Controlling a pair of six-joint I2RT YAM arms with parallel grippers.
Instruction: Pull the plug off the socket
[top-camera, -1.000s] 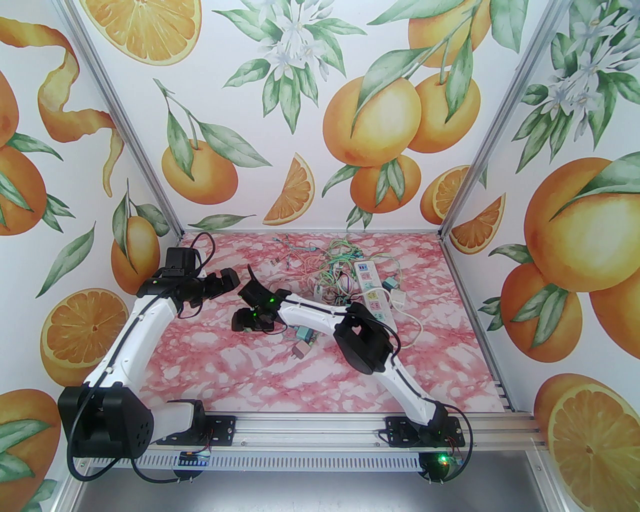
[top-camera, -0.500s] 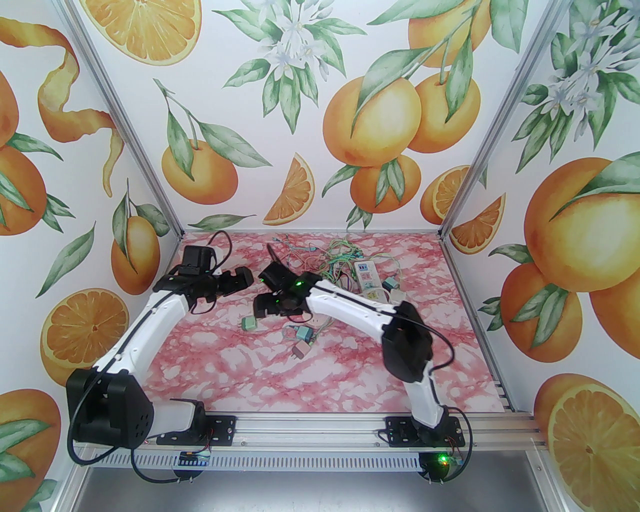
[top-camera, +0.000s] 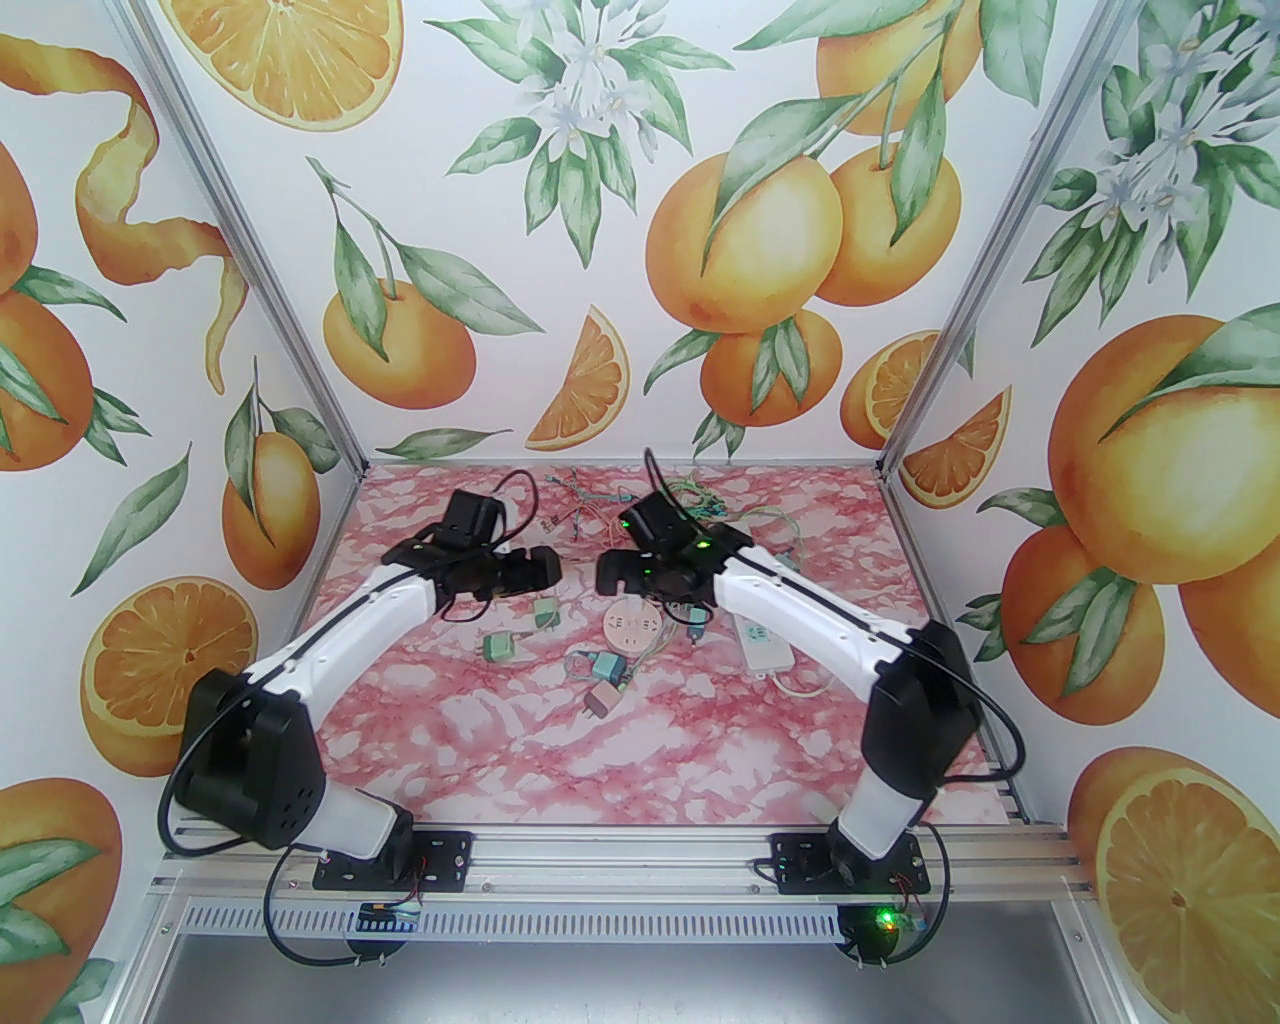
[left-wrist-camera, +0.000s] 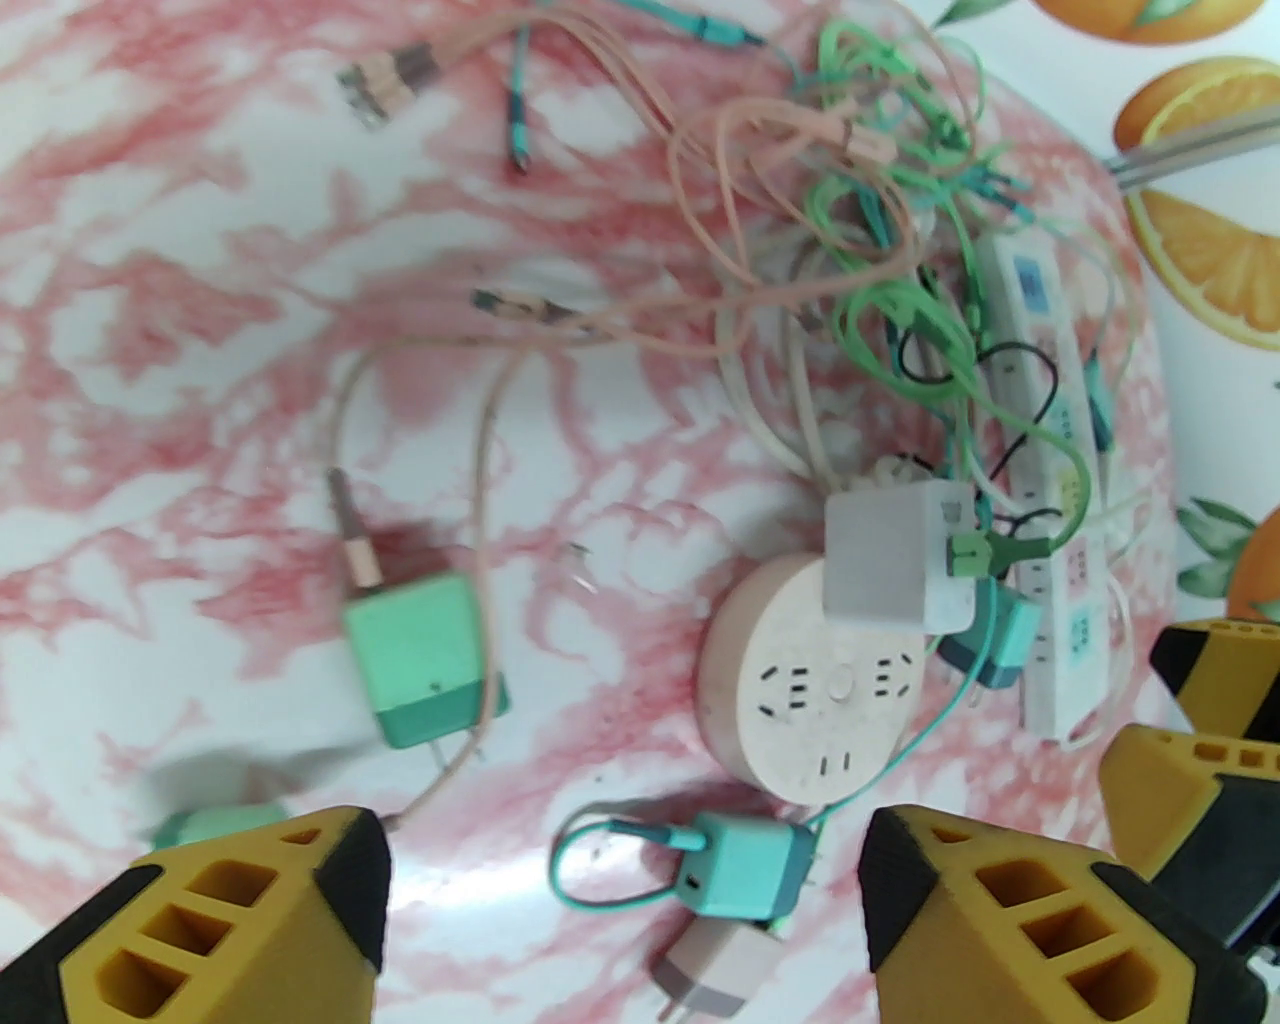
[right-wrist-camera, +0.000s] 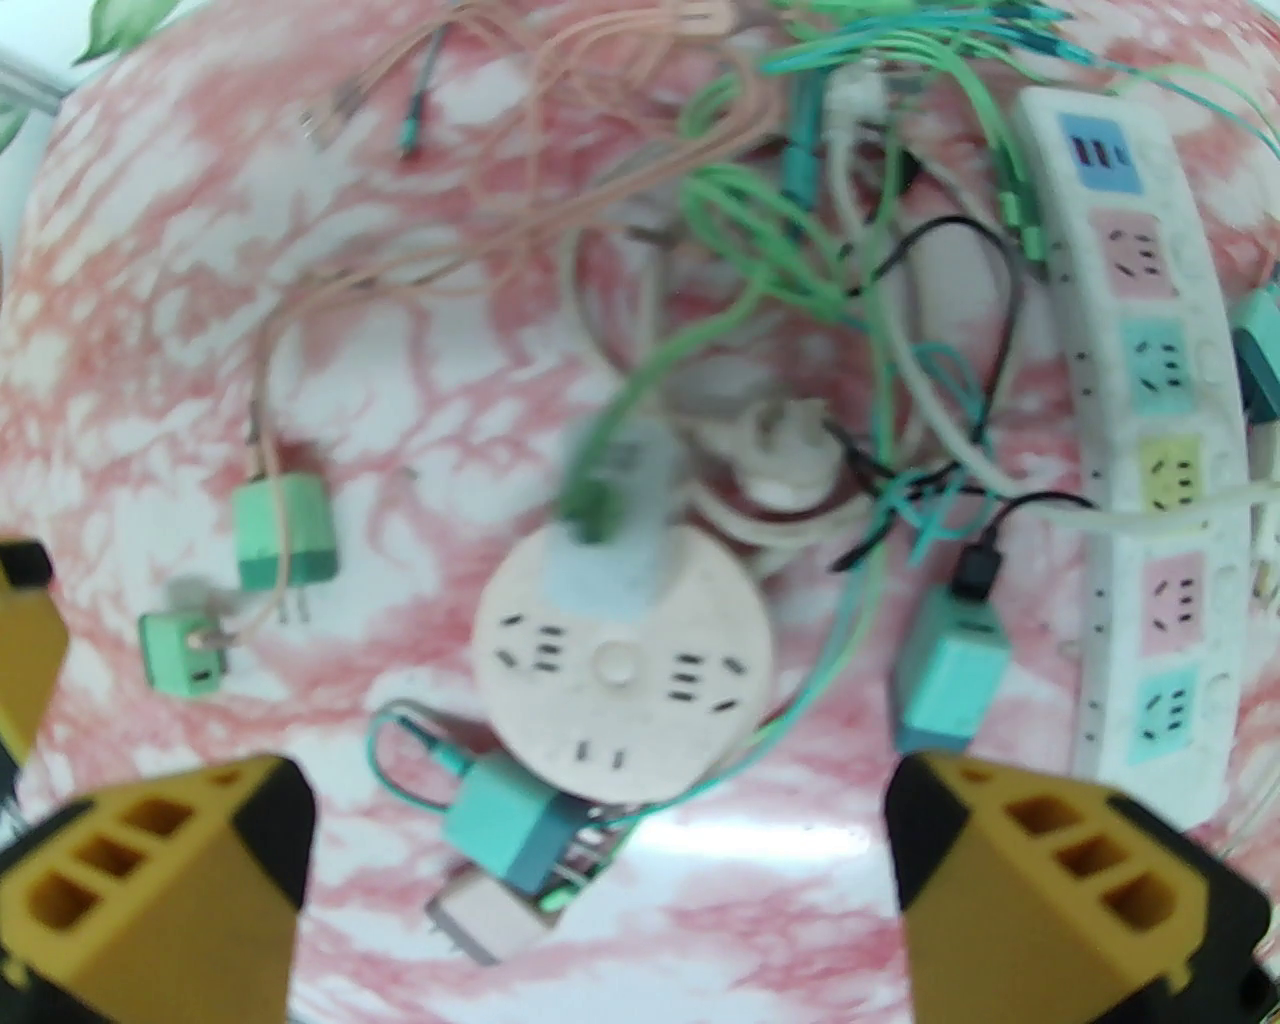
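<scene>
- Left tool (left-wrist-camera: 625, 880) hangs above the pink marbled worktop (top-camera: 500, 740), its yellow fingers (left-wrist-camera: 240, 910) standing well apart with nothing between them.
- Right tool (right-wrist-camera: 600, 830) faces it from the other side, spread wide and gripping nothing. In the top view the two tools are near each other but apart.
- White cube plug (left-wrist-camera: 895, 565) is seated in the round socket (left-wrist-camera: 800, 700), at the far rim of its top face, with a green connector (left-wrist-camera: 965, 555) stuck in the plug's side. Neither tool touches it.
- From the top camera the round socket lies flat on the worktop, just on the near side of the right tool.
- Just to the socket's right lies a pastel power strip (right-wrist-camera: 1150, 450), and behind both is a tangle of green and pink cables (left-wrist-camera: 880, 200).
- Loose on the worktop, a green charger (left-wrist-camera: 420, 660) lies left of the socket. On the socket's near side, a teal charger (left-wrist-camera: 745, 865) rests against a pink charger (left-wrist-camera: 715, 970).
</scene>
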